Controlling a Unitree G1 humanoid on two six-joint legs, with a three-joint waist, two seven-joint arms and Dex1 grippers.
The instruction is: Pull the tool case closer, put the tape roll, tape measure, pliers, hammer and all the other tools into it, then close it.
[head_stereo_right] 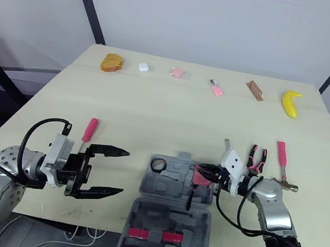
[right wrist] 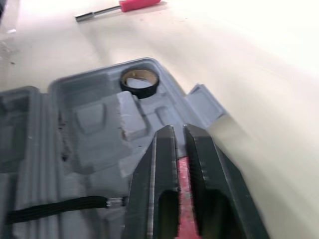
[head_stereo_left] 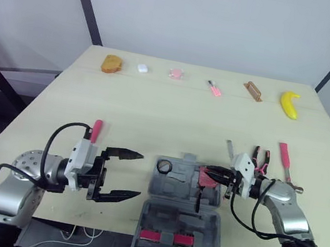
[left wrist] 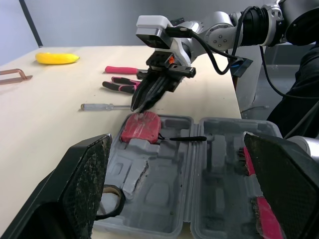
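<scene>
The grey moulded plastic tool case is lying open at the near edge of the pale, smooth table, its shaped pockets showing. A black tape roll is sitting in the far left pocket. The red tape measure, rounded and flat, is resting in the far right pocket, its black cord trailing across the case. Two red pieces are sitting in the near half, too small to name.

The right gripper is reaching in nearly level from the right at the right edge of the tape measure, its claw clenched to a thin slit; whether it is pinching any part of the tape measure is hard to make out. The left gripper is hovering just left of the case, released wide, its rough black pads grasping nothing.

Right of the case, pliers with pink and black handles and a pink-handled hammer are lying side by side, the hammer's head partly hidden behind the right arm. A slim metal-shafted screwdriver is lying beside them. A pink-handled screwdriver is lying on the left.
</scene>
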